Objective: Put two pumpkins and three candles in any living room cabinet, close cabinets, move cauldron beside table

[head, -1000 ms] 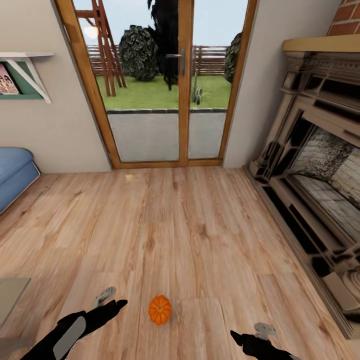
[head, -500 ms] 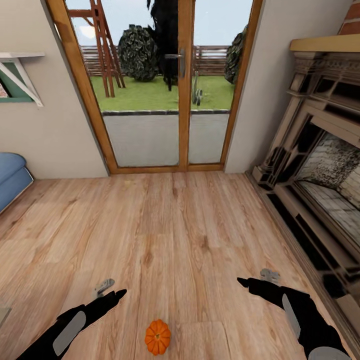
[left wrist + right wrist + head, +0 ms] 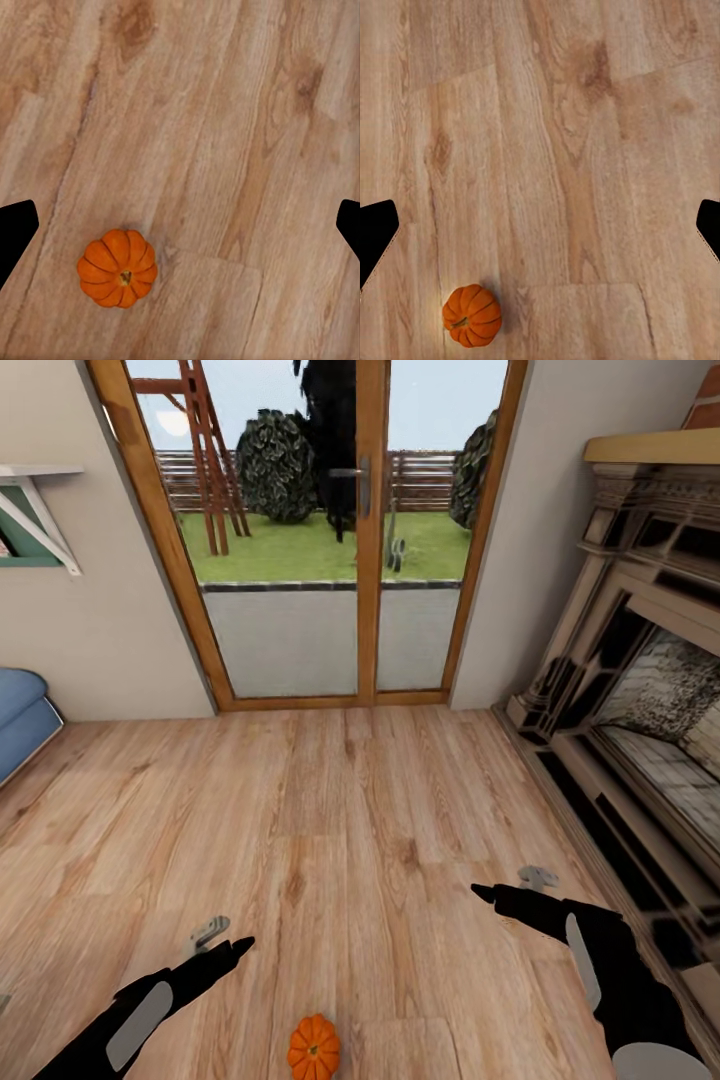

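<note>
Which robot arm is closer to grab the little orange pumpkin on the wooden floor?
Probably the left. In the head view the small ribbed orange pumpkin sits on the floor nearer the left gripper than the right gripper. Both wrist views show open fingers and the pumpkin untouched.

Daylight is coming through wood-framed glass doors (image 3: 355, 530) facing a garden; plank floor (image 3: 330, 810) is spreading between a stone fireplace (image 3: 640, 700) and blue sofa (image 3: 20, 715).

Bright orange ribbed pumpkin (image 3: 314, 1048), tan wood-grain floor (image 3: 340, 830)
</note>
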